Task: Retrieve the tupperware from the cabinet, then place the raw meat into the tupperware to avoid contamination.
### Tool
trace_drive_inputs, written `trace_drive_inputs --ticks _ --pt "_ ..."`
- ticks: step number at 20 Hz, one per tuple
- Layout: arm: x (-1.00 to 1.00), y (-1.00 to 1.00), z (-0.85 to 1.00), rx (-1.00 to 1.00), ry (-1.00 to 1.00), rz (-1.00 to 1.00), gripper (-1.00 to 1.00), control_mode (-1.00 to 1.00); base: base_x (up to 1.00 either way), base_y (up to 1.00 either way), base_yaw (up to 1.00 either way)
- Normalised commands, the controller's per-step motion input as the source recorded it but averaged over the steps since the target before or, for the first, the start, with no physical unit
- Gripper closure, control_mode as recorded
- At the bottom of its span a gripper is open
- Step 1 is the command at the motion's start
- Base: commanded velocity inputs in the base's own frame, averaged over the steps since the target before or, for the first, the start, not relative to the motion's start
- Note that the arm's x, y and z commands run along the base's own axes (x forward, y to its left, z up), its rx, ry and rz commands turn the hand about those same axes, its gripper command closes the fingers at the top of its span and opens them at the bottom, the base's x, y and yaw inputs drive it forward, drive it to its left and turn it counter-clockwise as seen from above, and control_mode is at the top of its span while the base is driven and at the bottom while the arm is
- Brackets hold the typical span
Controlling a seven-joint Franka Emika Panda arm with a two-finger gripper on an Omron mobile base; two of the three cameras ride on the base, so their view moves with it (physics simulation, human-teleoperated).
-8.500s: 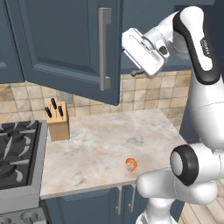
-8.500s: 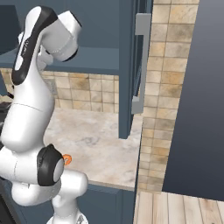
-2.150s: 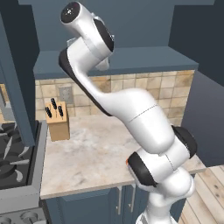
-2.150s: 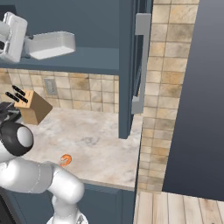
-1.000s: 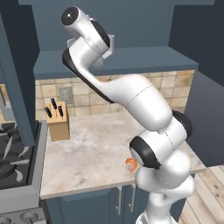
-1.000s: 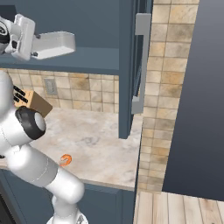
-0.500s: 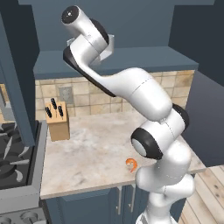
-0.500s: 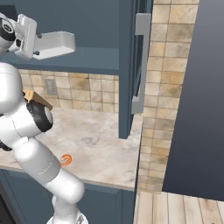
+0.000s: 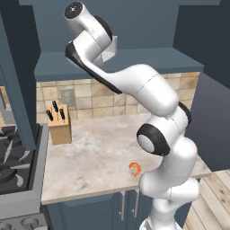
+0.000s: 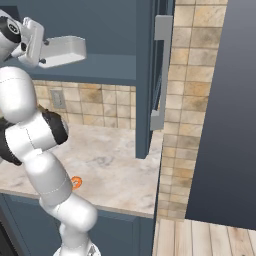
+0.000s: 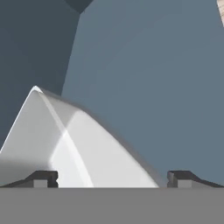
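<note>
The white tupperware (image 10: 64, 50) sits on the bottom shelf of the open cabinet (image 9: 134, 60), high above the counter. My gripper (image 10: 44, 51) is at the tupperware's left end, reaching in from the side. In the hand view the gripper (image 11: 111, 179) is open, with its dark fingertips (image 11: 41, 178) wide apart. The tupperware (image 11: 65, 140) rises between them, very close; I cannot tell if they touch it. In the left base view the arm hides most of the tupperware (image 9: 110, 49). The raw meat, a small orange shrimp (image 9: 134, 169), lies near the counter's front edge (image 10: 76, 183).
The cabinet door (image 10: 150, 75) with its silver bar handle (image 10: 160, 70) stands open to the right of the arm. A wooden knife block (image 9: 58, 123) stands at the back left of the marble counter (image 9: 99, 152). A stove (image 9: 13, 157) adjoins the counter on the left.
The arm's elbow and lower links have risen in the left base view. The hand has edged closer to the tupperware. The jaws stay open and the tupperware has not moved.
</note>
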Motion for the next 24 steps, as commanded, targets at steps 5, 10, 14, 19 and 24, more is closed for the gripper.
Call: trace_drive_inputs --ticks 5,10,14,19,24 --pt "0.30 0.03 -0.07 0.04 0.08 0.05 -1.00 -1.00 0.00 0.00 0.00" --pt "0.37 0.14 -0.07 0.04 0.00 0.08 -1.00 -1.00 0.00 0.00 0.00" --pt "0.28 0.17 -0.19 0.03 0.04 0.08 -1.00 -1.00 0.00 0.00 0.00" --pt "0.03 0.34 -0.31 0.00 0.08 0.06 1.00 -1.00 0.00 0.00 0.00" --pt "0.00 0.27 -0.31 0.00 0.10 0.01 1.00 -1.00 0.00 0.00 0.00"
